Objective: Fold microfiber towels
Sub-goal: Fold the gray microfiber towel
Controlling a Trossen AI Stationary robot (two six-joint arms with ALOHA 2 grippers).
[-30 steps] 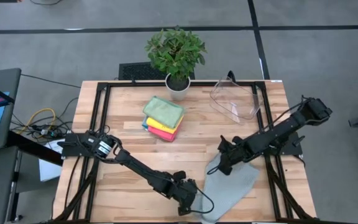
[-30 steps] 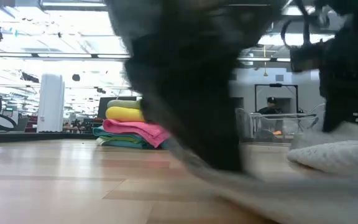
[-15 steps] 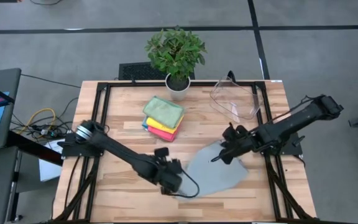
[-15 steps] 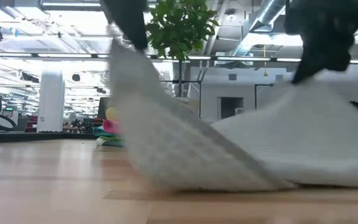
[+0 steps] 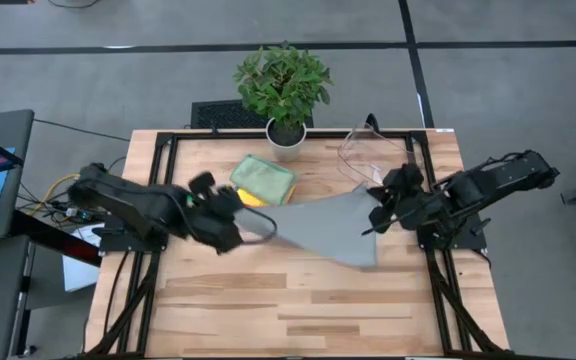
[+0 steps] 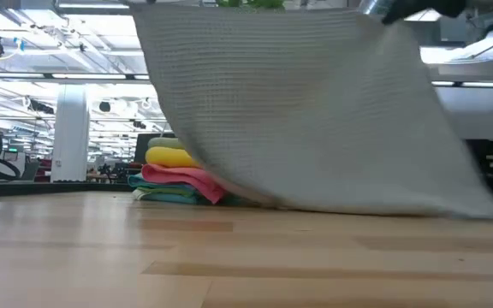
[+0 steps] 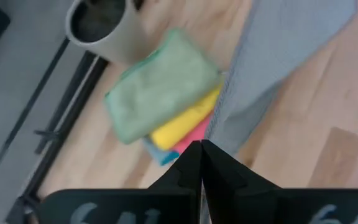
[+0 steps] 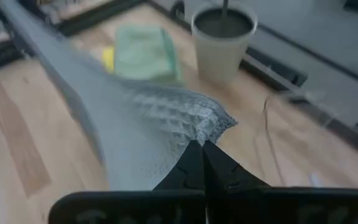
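A grey microfiber towel (image 5: 328,228) hangs spread between my two grippers above the middle of the table. In the low view the towel (image 6: 306,111) is a wide sheet whose lower edge (image 6: 358,208) seems clear of the tabletop. My left gripper (image 5: 232,208) is shut on its left end and my right gripper (image 5: 373,222) on its right end. A stack of folded towels (image 5: 261,186), with green on top and yellow, pink and teal under it, rests on the table beyond the left gripper. My left gripper pinches the towel's left top corner (image 7: 215,135) between its two shut fingers, coming slanting down from the table's left. The cloth runs taut away from the fingers. My right gripper pinches the right top corner (image 8: 207,126), bunched into small folds, slanting down from the table's right. The towel hangs below both holds.
A potted plant (image 5: 284,90) stands at the far edge behind the stack. A clear plastic bin (image 5: 380,158) lies at the far right, close to my right gripper. Bare wood (image 5: 268,300) spans the near half of the table.
Both grippers have risen and gone toward the far edge, staying shut. The left one has swung from the near edge up toward the table's left. The towel, which lay crumpled near the front edge, has been lifted off the table and drawn out into a hanging sheet.
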